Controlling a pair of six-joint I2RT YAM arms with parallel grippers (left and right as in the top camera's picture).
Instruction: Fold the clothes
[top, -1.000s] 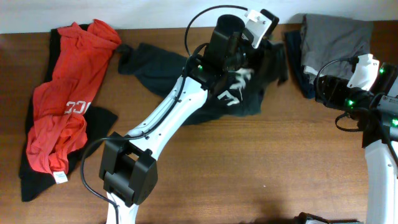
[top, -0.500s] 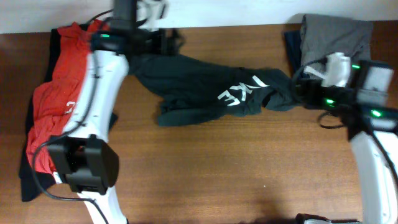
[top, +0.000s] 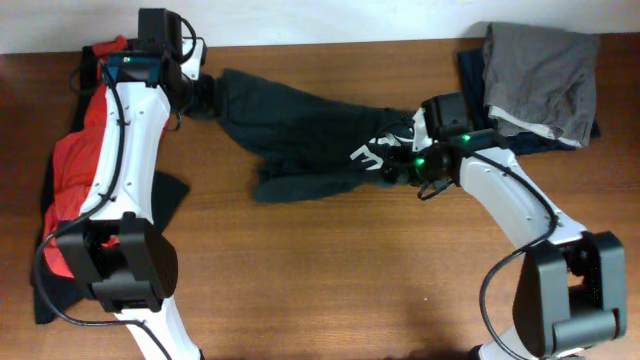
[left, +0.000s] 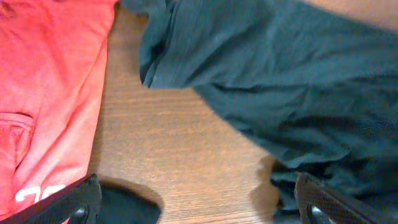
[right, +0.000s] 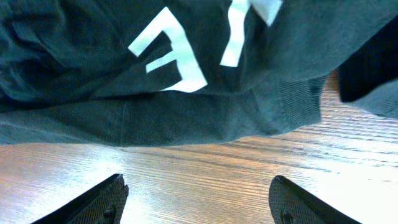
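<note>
The dark charcoal T-shirt (top: 300, 135) with white block letters (top: 368, 155) lies stretched across the back of the table. Its left end reaches my left gripper (top: 197, 90), its right end my right gripper (top: 398, 165). In the left wrist view my left gripper (left: 199, 205) stands wide open over bare wood, the dark shirt (left: 298, 87) beyond it and the red T-shirt (left: 50, 87) at the left. My right gripper (right: 199, 202) is open over wood just short of the shirt's hem (right: 205, 124), nothing between its fingers.
The red T-shirt (top: 90, 170) lies on a black garment (top: 160, 195) along the left edge. A folded grey pile (top: 540, 65) sits at the back right. Bare wood (top: 350, 270) fills the front half.
My left arm swung from the middle to the far left, and its gripper opened. My right arm came in from the right to the shirt's right end.
</note>
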